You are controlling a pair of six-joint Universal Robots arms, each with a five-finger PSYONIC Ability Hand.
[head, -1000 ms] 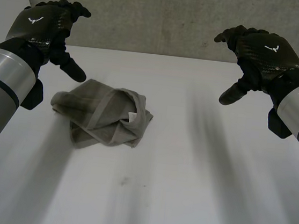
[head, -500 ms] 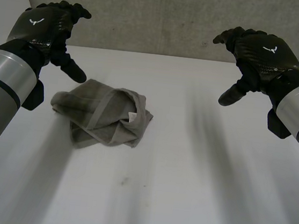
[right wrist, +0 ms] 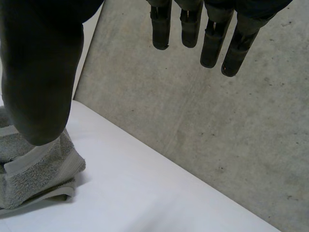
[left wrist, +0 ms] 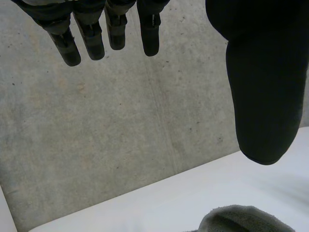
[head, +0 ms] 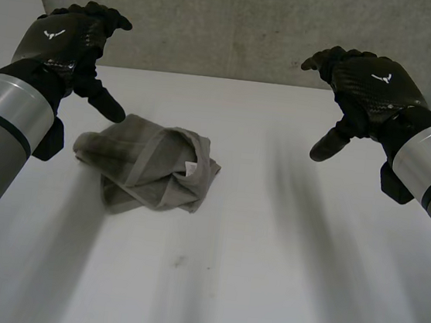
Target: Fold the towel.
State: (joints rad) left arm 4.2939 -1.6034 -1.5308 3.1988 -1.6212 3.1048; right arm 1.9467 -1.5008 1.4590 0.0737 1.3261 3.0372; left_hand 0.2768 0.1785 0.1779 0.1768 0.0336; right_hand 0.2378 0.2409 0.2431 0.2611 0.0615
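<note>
Towel (head: 148, 171) lies crumpled on bench (head: 267, 253); left hand (head: 62, 39) and right hand (head: 369, 81) hover, fingers (left wrist: 67, 48) spread and empty; grabbing a buried fold may lift the wad.

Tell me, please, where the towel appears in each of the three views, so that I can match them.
Head view: the towel lies crumpled on the table, near the thumb of the left hand and well apart from the right hand.
Left wrist view: an edge of the towel shows just past the left hand's thumb tip.
Right wrist view: the towel lies partly behind the right hand's thumb.
Shared landmark: the grey wall meeting the table's far edge.
</note>
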